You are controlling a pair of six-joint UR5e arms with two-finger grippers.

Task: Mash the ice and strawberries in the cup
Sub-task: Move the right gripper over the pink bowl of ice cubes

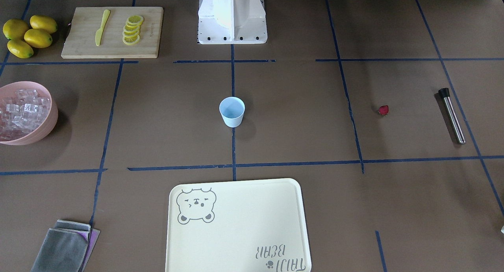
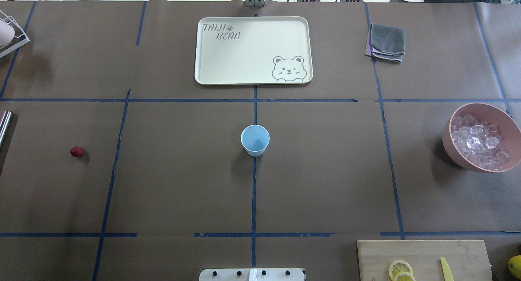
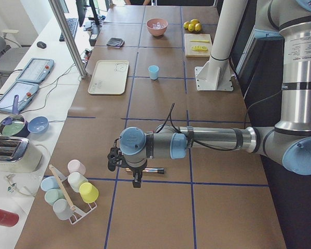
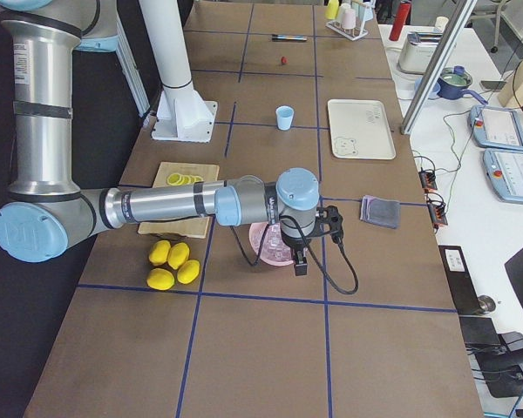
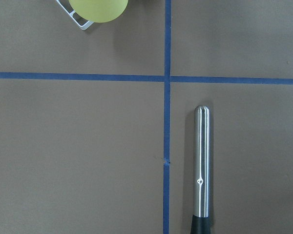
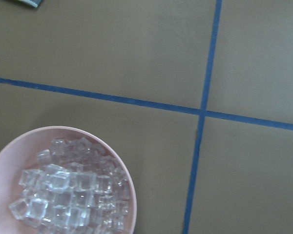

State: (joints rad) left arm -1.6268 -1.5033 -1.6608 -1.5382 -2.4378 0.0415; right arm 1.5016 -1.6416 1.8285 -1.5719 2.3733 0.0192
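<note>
the cup (image 2: pixel 255 140) stands upright and empty mid-table, the berry (image 2: pixel 76 151) well to its left near the muddler (image 1: pixel 452 116), the ice (image 2: pixel 476 142) in the bowl (image 2: pixel 451 149) far right. the left gripper (image 3: pixel 137 180) hangs over the muddler, the right gripper (image 4: pixel 300 264) over the bowl; both hold nothing; i cannot tell either's opening. slick cubes may slip, and the light cup may tip if mashed unsteadied.

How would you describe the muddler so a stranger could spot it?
Start at the pale blue cup in the middle of the brown table. Toward the robot's left, past the small red strawberry, the muddler lies flat. It is the only slim steel rod, with a black end.
</note>
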